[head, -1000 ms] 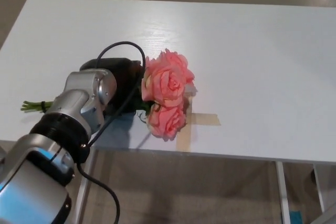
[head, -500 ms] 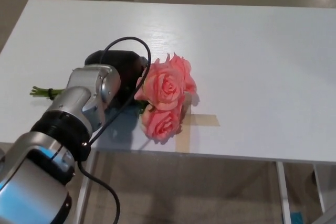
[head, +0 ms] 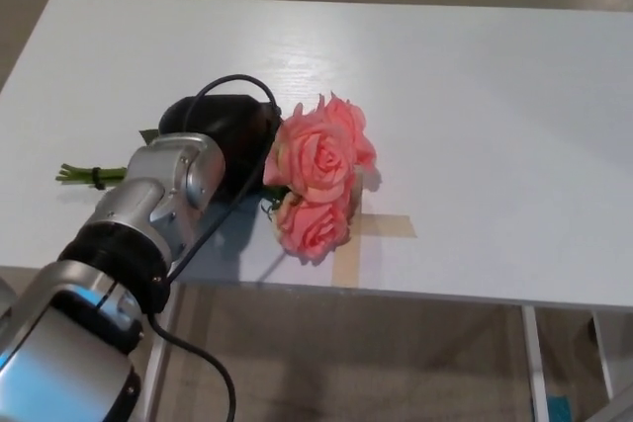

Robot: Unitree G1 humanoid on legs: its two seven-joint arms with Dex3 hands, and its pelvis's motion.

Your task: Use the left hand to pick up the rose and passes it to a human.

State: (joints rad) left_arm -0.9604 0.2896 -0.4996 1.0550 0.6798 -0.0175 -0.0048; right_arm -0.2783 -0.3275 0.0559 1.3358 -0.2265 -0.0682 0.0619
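Roses (head: 315, 167), a small pink bunch, are lying on the white table (head: 475, 96) near its front edge, with the blooms pointing right and the green stems (head: 91, 175) sticking out to the left. The left hand (head: 226, 130) is sitting over the middle of the bunch, just left of the blooms and touching them, with the silver forearm (head: 148, 207) and its black cable (head: 229, 86) reaching in from the lower left. The black hand is covering the stems where they meet the flowers, but I cannot tell from here whether the fingers are closing on them or only resting above. Compared with half a second ago, the blooms are sitting a little further right and slightly higher, and the wrist is a touch lower and to the right, while the stem ends are showing at much the same spot. The lower bloom is lying right beside a strip of tan tape (head: 371, 229) stuck to the table. The front edge is running close below the flowers, with the floor (head: 396, 363) showing underneath, while the far and right parts of the table are offering wide open surface.
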